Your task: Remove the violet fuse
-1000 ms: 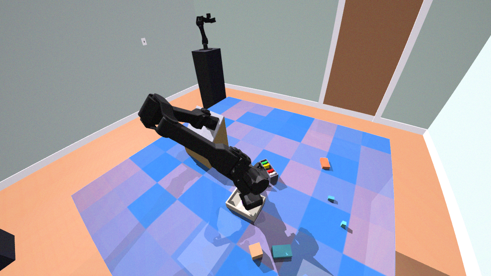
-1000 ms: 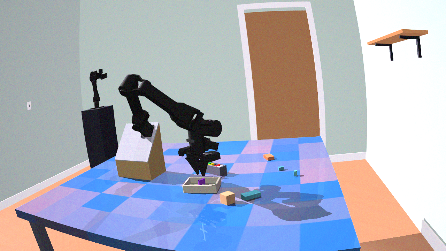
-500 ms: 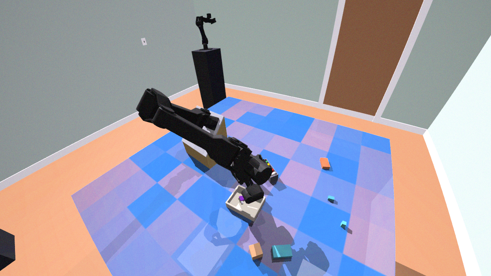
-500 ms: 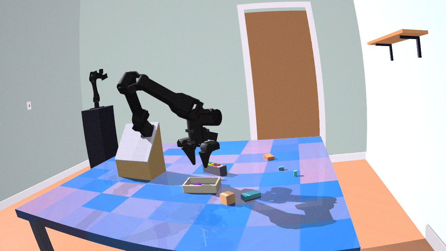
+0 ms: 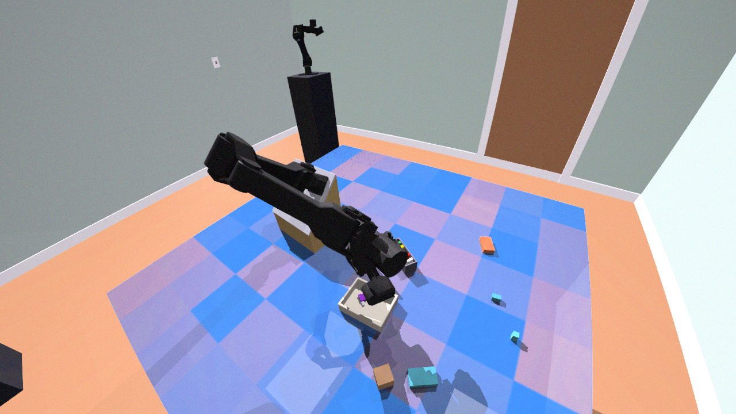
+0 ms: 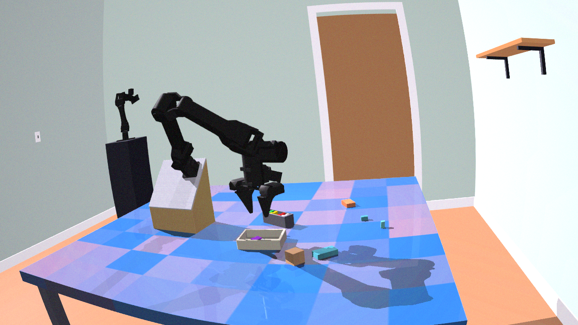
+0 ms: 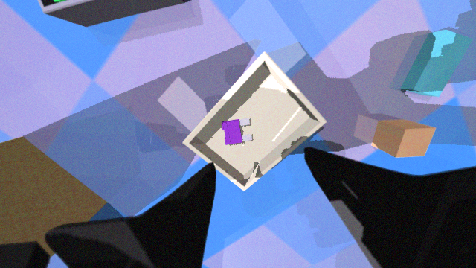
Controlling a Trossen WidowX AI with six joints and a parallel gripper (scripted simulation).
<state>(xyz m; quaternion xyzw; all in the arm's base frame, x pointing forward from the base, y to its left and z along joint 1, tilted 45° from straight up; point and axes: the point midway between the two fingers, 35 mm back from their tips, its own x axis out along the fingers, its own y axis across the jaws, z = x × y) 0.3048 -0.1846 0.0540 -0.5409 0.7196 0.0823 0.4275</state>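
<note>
The violet fuse (image 5: 362, 297) (image 6: 255, 238) (image 7: 233, 132) lies flat on the floor of the cream tray (image 5: 368, 323) (image 6: 258, 244) (image 7: 275, 108), its two metal prongs showing. My gripper (image 5: 376, 292) (image 6: 257, 212) (image 7: 259, 160) is open and empty. It hangs well above the tray, with the fuse clear of both fingers. The grey fuse block (image 5: 411, 265) (image 6: 279, 218) (image 7: 111, 9) with its green, yellow and red fuses stands just behind the tray, apart from the gripper. The arm partly hides it in the top view.
A tan cube (image 5: 383, 375) (image 6: 294, 255) (image 7: 403, 137) and a teal block (image 5: 422, 377) (image 6: 324, 252) (image 7: 431, 63) lie in front of the tray. An orange block (image 5: 486, 244) (image 6: 347, 202) and two small teal cubes (image 5: 495, 297) (image 5: 514, 336) lie to the right. The arm's wedge base (image 6: 181, 201) stands at the left.
</note>
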